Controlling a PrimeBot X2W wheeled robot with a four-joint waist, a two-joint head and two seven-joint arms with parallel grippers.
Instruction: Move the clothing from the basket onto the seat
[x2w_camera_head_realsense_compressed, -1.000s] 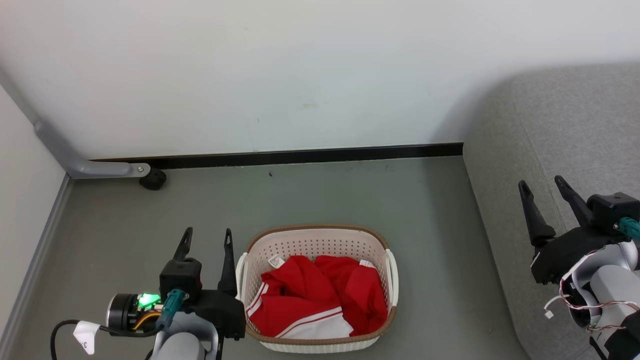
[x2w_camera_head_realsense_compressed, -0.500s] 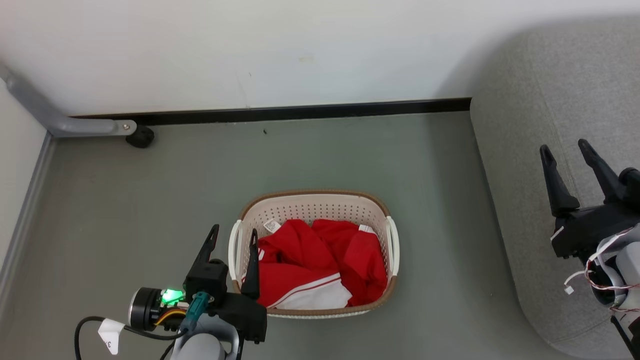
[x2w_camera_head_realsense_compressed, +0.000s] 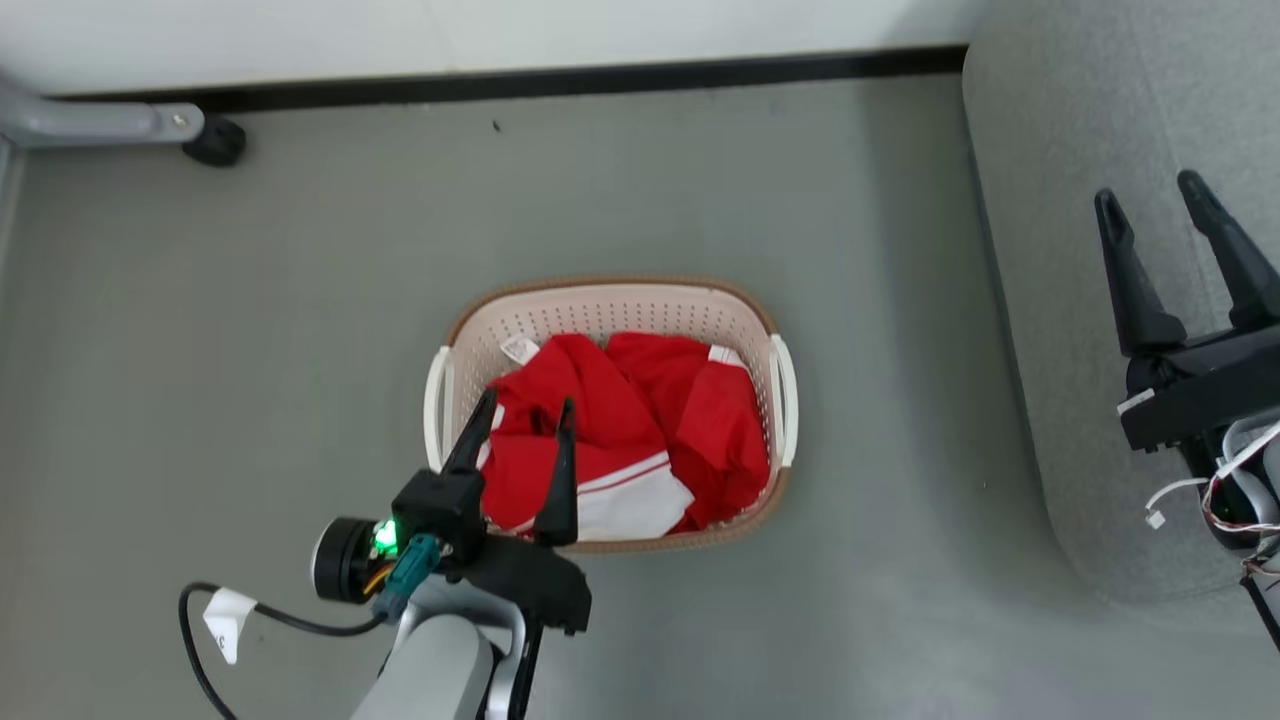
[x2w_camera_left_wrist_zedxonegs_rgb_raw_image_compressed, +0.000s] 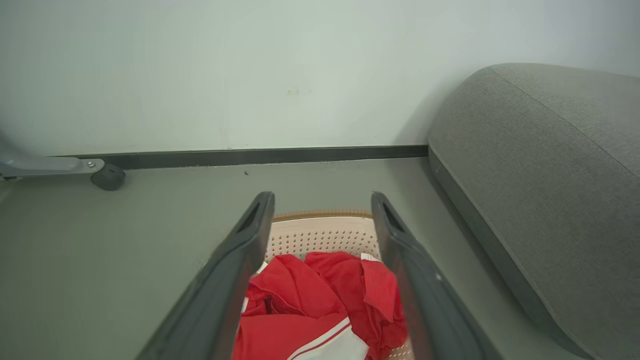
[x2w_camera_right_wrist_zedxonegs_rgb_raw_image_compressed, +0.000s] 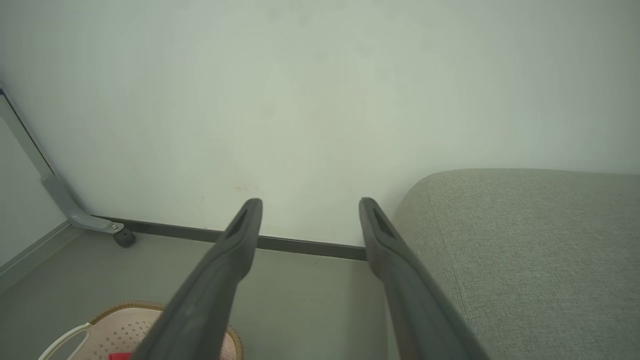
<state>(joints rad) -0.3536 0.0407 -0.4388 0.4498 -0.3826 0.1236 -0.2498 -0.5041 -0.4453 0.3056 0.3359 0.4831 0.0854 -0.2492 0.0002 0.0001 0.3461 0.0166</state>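
Crumpled red clothing (x2w_camera_head_realsense_compressed: 620, 430) with white trim fills the cream basket (x2w_camera_head_realsense_compressed: 610, 300) on the grey floor; the left wrist view shows the clothing (x2w_camera_left_wrist_zedxonegs_rgb_raw_image_compressed: 310, 305) between the fingers and the basket (x2w_camera_left_wrist_zedxonegs_rgb_raw_image_compressed: 320, 235) behind it. My left gripper (x2w_camera_head_realsense_compressed: 527, 400) hangs open over the basket's near-left part, fingertips above the red cloth, nothing held. Over the light-grey seat (x2w_camera_head_realsense_compressed: 1080, 250) at the right, my right gripper (x2w_camera_head_realsense_compressed: 1150, 193) stands open and empty. The seat (x2w_camera_left_wrist_zedxonegs_rgb_raw_image_compressed: 550, 190) also rises at the right of the left wrist view, and the seat (x2w_camera_right_wrist_zedxonegs_rgb_raw_image_compressed: 525, 260) lies beside my right fingers.
A grey metal leg with a black caster (x2w_camera_head_realsense_compressed: 215, 142) stands at the far left by the wall's black baseboard (x2w_camera_head_realsense_compressed: 600, 78). Bare grey floor surrounds the basket on all sides. The basket's edge (x2w_camera_right_wrist_zedxonegs_rgb_raw_image_compressed: 125, 320) peeks in at the lower left of the right wrist view.
The head camera has tilted down, so the whole scene slid up the picture. My left gripper moved right from beside the basket to over the red clothing. Both grippers stayed open.
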